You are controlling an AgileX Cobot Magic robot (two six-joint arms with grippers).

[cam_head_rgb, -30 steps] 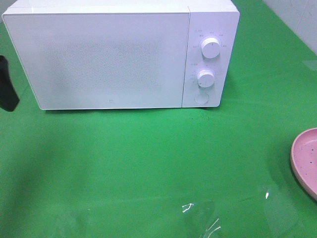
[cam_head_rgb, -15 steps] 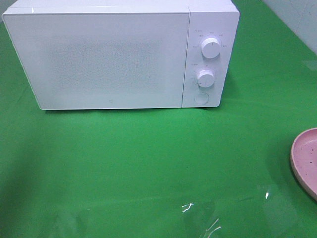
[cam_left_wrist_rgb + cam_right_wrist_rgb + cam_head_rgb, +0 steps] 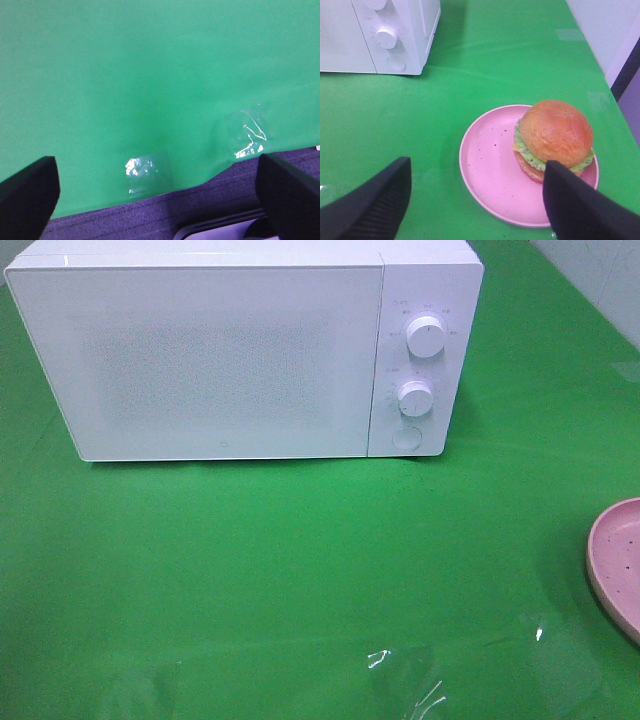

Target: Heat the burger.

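A table point(image 3: 300, 570) covered in bright green sheeting fills the scene, with patches of clear tape point(image 3: 405, 685) glinting near its front edge and a pale wall seen at the far right corner. A white microwave point(image 3: 240, 350) is set toward the back of the table, its door shut; two round knobs point(image 3: 426, 338) and a round button point(image 3: 405, 438) are arranged one above another on the panel at its right side. The green surface in front of the door is shown bare of objects.

A pink speckled plate point(image 3: 495, 165) is placed at the right edge of the table, well apart from the microwave and only partly included in the high view. The burger point(image 3: 554, 140) is seated on this plate, off-centre toward the rim on the side away from the microwave, with lettuce showing under the glossy bun.

The right end effector point(image 3: 475, 200) is held above the plate with its dark fingers point(image 3: 370, 205) spread wide and nothing between them; one finger overlaps the burger's edge in the wrist view, though contact cannot be judged. The left end effector point(image 3: 160, 195) is likewise spread wide and empty, over the front edge of the sheeting, where a dark grey floor point(image 3: 150, 220) is visible below.
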